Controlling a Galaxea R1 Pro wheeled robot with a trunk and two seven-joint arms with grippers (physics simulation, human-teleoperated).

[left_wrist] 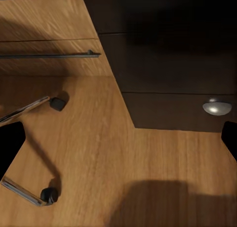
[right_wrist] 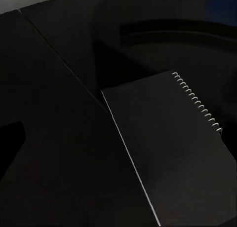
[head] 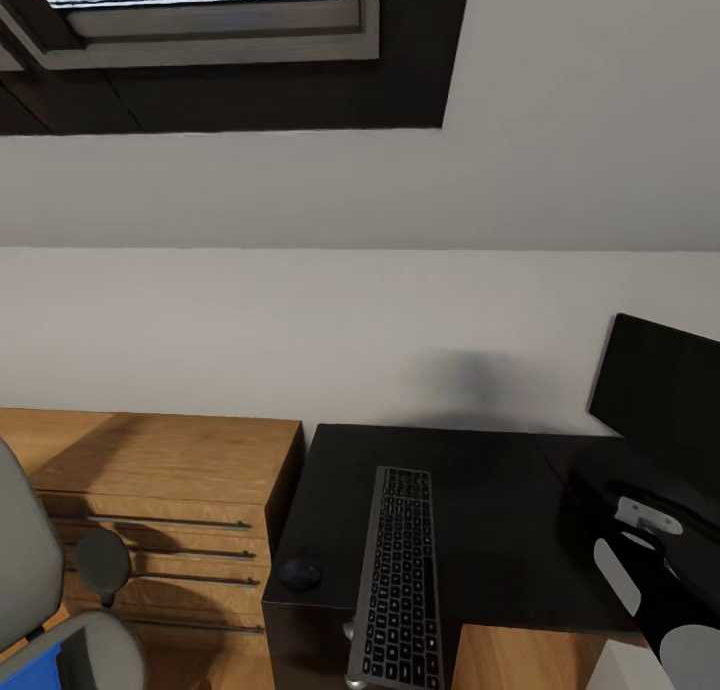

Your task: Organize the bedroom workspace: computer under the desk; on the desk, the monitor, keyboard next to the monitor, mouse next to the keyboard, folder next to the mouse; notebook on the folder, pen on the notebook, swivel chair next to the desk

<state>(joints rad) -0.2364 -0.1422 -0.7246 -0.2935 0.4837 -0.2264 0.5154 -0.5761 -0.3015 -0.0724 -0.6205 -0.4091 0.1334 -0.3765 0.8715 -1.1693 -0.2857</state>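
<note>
While your head camera looks down over the glossy black desk (head: 500,530), you have one keyboard (head: 398,582) lying lengthwise on it, its near end sticking out past the desk's front edge. One small black mouse (head: 300,574) sits just beside the keyboard, near the desk's left front corner. One monitor (head: 660,400) stands at the right, its dark screen cut off by the frame edge. To the left of the desk stands one low wooden drawer cabinet (head: 165,510) with thin dark bar handles. At the lower left you see part of the grey swivel chair (head: 25,570) with one black armrest (head: 102,562), and a sliver of the bright-blue folder (head: 48,670) on its seat. Above, one dark-framed skylight (head: 200,10) is set in the sloped ceiling.

Your right arm (head: 650,570) reaches over the desk's right part in the head view; its claw is hidden there. Your right wrist camera looks down at one dark spiral-bound notebook (right_wrist: 168,148) lying flat on the desk, with the monitor's ring stand (right_wrist: 187,32) beyond it; you cannot tell from this whether that claw is apart or together.

Your left wrist camera shows the wood plank floor (left_wrist: 148,168), two chair legs with two castors (left_wrist: 48,194), and one round silver knob (left_wrist: 217,107) on the black drawer unit. Dark finger edges show at both sides of that picture, well apart: this claw is spread and holds nothing.
</note>
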